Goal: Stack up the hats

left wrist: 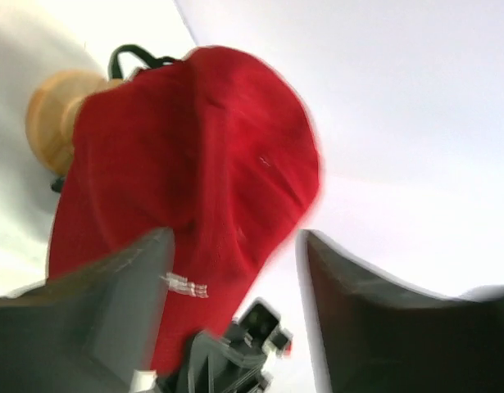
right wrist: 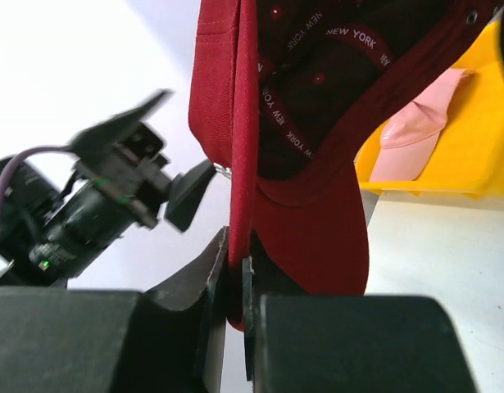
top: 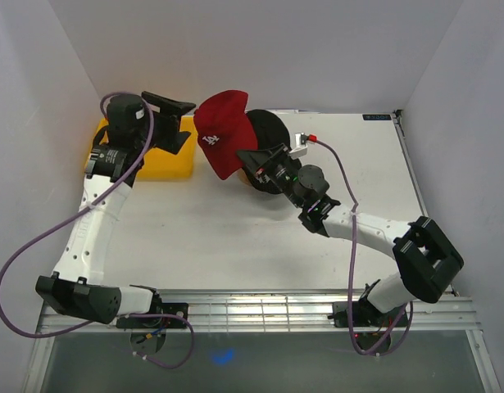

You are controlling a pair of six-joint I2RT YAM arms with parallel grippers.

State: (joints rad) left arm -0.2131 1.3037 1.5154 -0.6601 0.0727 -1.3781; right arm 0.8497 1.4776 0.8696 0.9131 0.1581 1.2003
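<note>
I've got the right gripper (right wrist: 235,282) pinched on the red hat (right wrist: 309,221), its edge clamped between both fingers. The left gripper (left wrist: 235,246) is spread, with the red hat just ahead of it. A pink hat (right wrist: 415,123) lies in the yellow tray (right wrist: 481,139) beyond the right gripper.

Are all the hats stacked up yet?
Not yet. Done: a black fabric cap seems to be sitting at the stacking spot already. In hand: the red fabric baseball cap is pinched at its edge by the right arm's fingers, while the left arm's fingers stand open beside it. Left: a pink cap lies in the yellow plastic tray, waiting its turn.
</note>
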